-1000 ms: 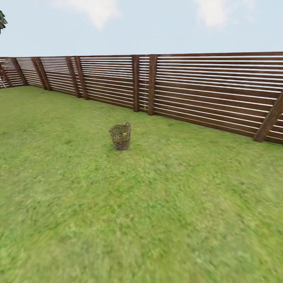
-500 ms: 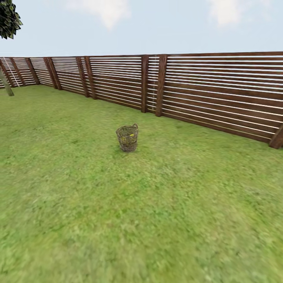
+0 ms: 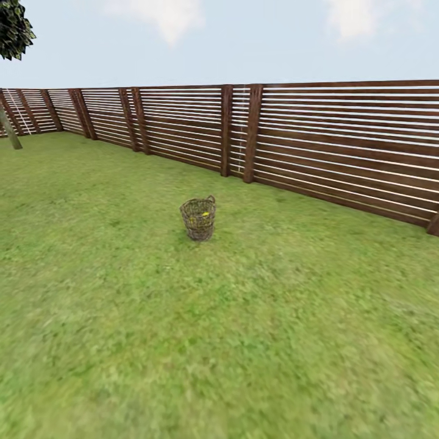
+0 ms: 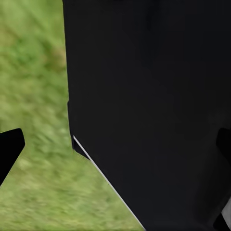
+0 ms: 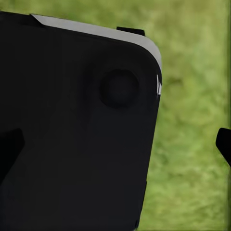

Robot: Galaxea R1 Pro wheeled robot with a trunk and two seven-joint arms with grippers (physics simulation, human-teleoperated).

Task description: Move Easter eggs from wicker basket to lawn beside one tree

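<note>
Standing upright on the lawn [image 3: 122,317] near mid-view, the wicker basket [image 3: 199,219] sits well short of the slatted wooden fence [image 3: 317,140]. Yellow shows thru the weave, so an Easter egg [image 3: 205,214] is inside; can't count how many. A thin leaning trunk [image 3: 10,133] w/ dark foliage stands far left by the fence.

Left hand [image 4: 115,154]: fingertips at the frame edges, wide apart, nothing btwn them but dark robot body and grass. Right hand [image 5: 118,147]: same, spread wide, empty.

Brown wicker basket [image 3: 199,219], yellow glints inside, perhaps eggs.
</note>
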